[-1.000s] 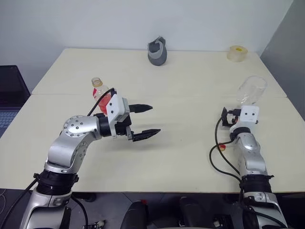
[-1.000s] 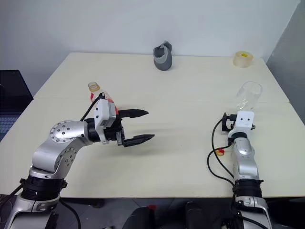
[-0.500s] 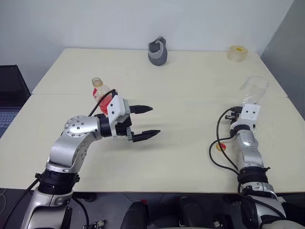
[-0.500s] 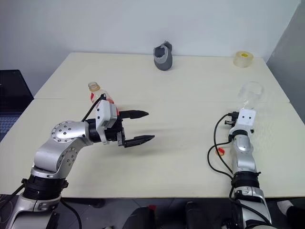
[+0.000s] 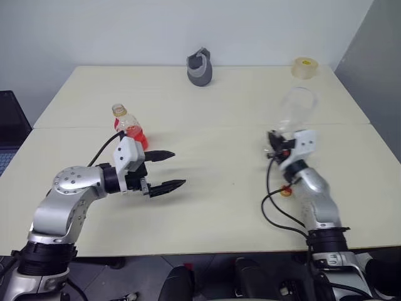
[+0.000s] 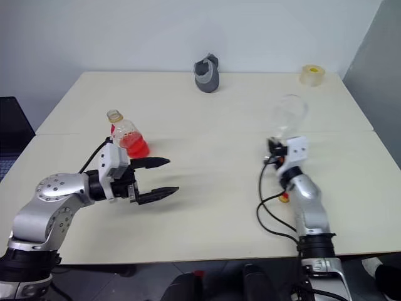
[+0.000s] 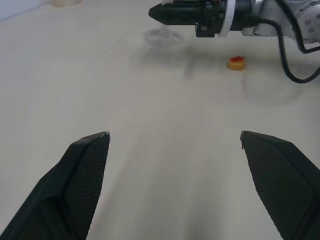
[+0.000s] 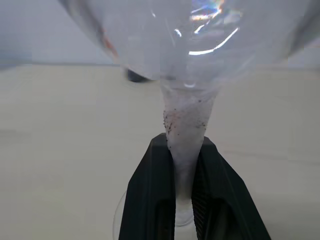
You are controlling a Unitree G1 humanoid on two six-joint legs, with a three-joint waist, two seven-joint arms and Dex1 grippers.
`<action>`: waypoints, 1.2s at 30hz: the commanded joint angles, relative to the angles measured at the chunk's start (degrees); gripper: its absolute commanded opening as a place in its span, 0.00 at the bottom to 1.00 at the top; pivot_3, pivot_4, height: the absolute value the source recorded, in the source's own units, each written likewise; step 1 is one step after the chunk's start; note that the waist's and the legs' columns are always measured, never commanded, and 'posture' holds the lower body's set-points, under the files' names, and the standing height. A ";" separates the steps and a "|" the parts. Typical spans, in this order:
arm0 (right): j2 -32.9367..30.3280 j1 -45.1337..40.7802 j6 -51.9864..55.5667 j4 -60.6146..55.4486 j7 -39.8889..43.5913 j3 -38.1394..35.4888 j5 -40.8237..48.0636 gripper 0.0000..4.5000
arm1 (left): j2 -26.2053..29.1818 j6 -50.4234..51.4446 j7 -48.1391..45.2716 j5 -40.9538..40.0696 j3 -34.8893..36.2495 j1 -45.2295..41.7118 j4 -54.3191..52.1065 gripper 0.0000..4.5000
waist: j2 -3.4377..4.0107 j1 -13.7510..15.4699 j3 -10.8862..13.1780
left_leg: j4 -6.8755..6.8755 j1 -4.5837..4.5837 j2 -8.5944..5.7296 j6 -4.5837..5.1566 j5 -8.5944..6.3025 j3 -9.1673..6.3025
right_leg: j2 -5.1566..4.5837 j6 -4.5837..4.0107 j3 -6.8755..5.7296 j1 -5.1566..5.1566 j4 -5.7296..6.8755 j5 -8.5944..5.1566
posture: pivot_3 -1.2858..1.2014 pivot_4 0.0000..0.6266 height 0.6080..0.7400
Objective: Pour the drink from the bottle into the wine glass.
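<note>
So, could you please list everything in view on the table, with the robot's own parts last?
bottle: one, clear with red drink, uncapped, upright on the table's left side.
wine glass: one, clear, stem held in the right gripper.
cap: one, yellow with red centre, lying beside the right arm.
grey holder: one, far edge, middle.
tape roll: one, pale yellow, far right corner.
table: one, cream.
left gripper: black jaws open, just right of the bottle.
right gripper: black jaws shut on the stem.

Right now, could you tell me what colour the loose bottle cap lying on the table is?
The cap is yellow with a red centre, clearest in the left wrist view.
</note>
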 commanded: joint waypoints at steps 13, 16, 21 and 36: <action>10.24 -14.98 -14.57 28.07 5.70 8.36 -8.36 0.03 | 4.39 6.81 5.08 -3.86 8.17 4.52 -9.68 1.00 | -0.01 0.95 0.03 | 0.05 -0.07 -0.09 -0.02 0.01 -0.06 | -0.10 0.00 -0.06 0.00 -0.06 0.01 | 0.52 0.24 1.00; 10.30 -16.82 -15.94 31.96 5.30 7.91 -9.42 0.03 | 4.26 7.55 6.07 -3.78 8.47 4.64 -10.04 1.00 | -0.01 0.84 0.04 | 0.04 -0.06 -0.08 -0.02 0.01 -0.04 | -0.10 -0.01 -0.05 0.00 -0.05 0.01 | 0.52 0.24 1.00; 10.28 -18.64 -17.95 36.14 5.91 7.96 -10.73 0.03 | 3.31 7.06 8.05 -3.16 8.40 3.68 -8.25 1.00 | -0.01 0.78 0.04 | 0.03 -0.05 -0.07 -0.02 0.01 -0.06 | -0.09 -0.01 -0.05 0.00 -0.05 0.01 | 0.52 0.24 1.00; 10.53 -17.51 -17.10 34.70 9.14 8.03 -10.92 0.71 | 2.01 6.92 8.47 -3.30 5.70 -0.28 -8.22 1.00 | -0.01 0.78 0.04 | 0.03 -0.05 -0.07 -0.02 0.01 -0.06 | -0.09 -0.01 -0.05 0.00 -0.04 0.01 | 0.52 0.24 1.00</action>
